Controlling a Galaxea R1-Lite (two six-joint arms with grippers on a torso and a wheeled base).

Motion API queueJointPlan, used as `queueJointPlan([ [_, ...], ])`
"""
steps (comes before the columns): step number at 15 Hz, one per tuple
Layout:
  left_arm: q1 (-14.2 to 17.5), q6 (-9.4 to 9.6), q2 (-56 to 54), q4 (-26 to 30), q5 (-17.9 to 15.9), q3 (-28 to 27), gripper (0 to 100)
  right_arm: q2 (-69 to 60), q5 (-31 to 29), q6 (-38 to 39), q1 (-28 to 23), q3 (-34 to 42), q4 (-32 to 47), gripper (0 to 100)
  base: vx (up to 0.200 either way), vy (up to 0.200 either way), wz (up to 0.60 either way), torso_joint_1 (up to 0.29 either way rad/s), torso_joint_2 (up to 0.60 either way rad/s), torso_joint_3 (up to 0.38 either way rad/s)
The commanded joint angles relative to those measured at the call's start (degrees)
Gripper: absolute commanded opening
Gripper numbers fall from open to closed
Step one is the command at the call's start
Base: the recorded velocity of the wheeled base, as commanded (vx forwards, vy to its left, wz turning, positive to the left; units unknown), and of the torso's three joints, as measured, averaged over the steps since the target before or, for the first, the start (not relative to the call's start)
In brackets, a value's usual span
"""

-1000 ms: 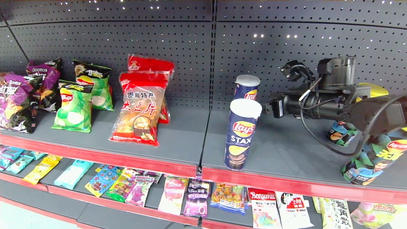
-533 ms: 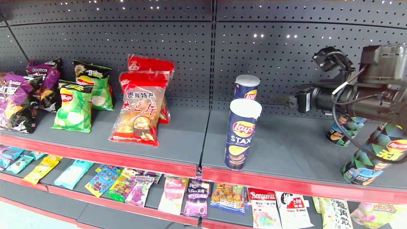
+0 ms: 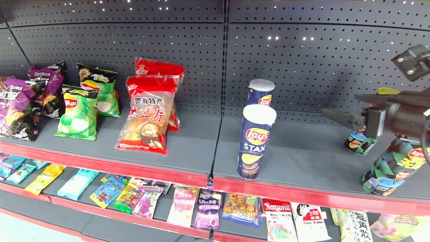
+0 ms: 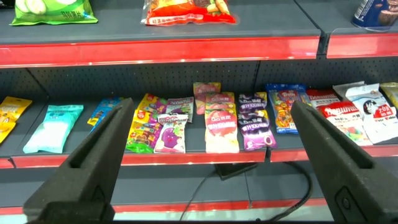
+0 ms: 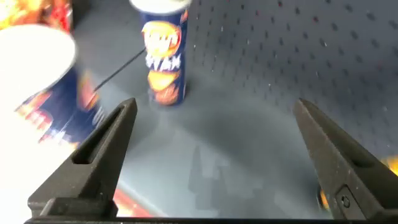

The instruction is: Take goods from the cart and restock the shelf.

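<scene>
My left fingers (image 4: 99, 155) hang low in front of the shelving, spread wide with nothing between them. Looking through the gap, I see the lower shelf (image 4: 186, 157) and its row of small candy packets (image 4: 217, 121) lying flat side by side, and a dark cable (image 4: 273, 193) trails underneath. Up a level, my right fingers (image 3: 342, 117) are over the right-hand part of the upper shelf (image 3: 188, 144). They are also parted wide and holding nothing, pointing across towards the blue cans but well apart from them. Nearest on that shelf is the front blue chip can (image 3: 255, 141), upright just behind the red front rail. Over at the right edge a patterned can (image 3: 389, 168) stands upright near the front. A second patterned can (image 3: 359, 143) sits farther back, partly hidden behind my right fingers. On the left half, red snack bags (image 3: 147, 117) lean backwards. Further left come the green chip bags (image 3: 78, 114), then the purple chip bags (image 3: 20, 104) at the far left end. Straight behind the front can stands the rear blue can (image 3: 260, 91), upright; I cannot tell if the two touch. Last of all is the dark pegboard (image 3: 168, 50) backing the shelf.
</scene>
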Motion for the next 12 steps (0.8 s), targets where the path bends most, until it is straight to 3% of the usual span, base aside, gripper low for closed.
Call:
queueJointPlan([
  [1,-0.01,-0.01,0.09,-0.01,0.01,0.00,100,-12.86,0.37,0.31,0.00,3.56,6.12,100,0.000,0.000,0.00,0.000,0.00,0.000],
  [2,-0.01,-0.01,0.09,-0.01,0.01,0.00,100,-20.16,0.98,0.31,-0.44,6.29,9.20,100,0.000,0.000,0.00,0.000,0.00,0.000],
  [7,-0.01,-0.01,0.01,-0.01,0.01,0.00,100,-48.81,2.39,0.14,-14.68,26.06,12.63,100,0.000,0.000,0.00,0.000,0.00,0.000],
  [9,-0.01,-0.01,0.09,-0.01,0.01,0.00,100,-59.27,-0.60,-0.21,-13.54,30.55,17.55,100,0.000,0.000,0.00,0.000,0.00,0.000],
  [11,-0.01,-0.01,0.09,-0.01,0.01,0.00,100,-62.26,-7.19,0.05,-14.77,30.72,19.75,100,0.000,0.000,0.00,0.000,0.00,0.000],
  [12,-0.01,-0.01,0.09,-0.01,0.01,0.00,100,-62.61,-7.45,1.63,-13.89,31.16,19.75,100,0.000,0.000,0.00,0.000,0.00,0.000],
])
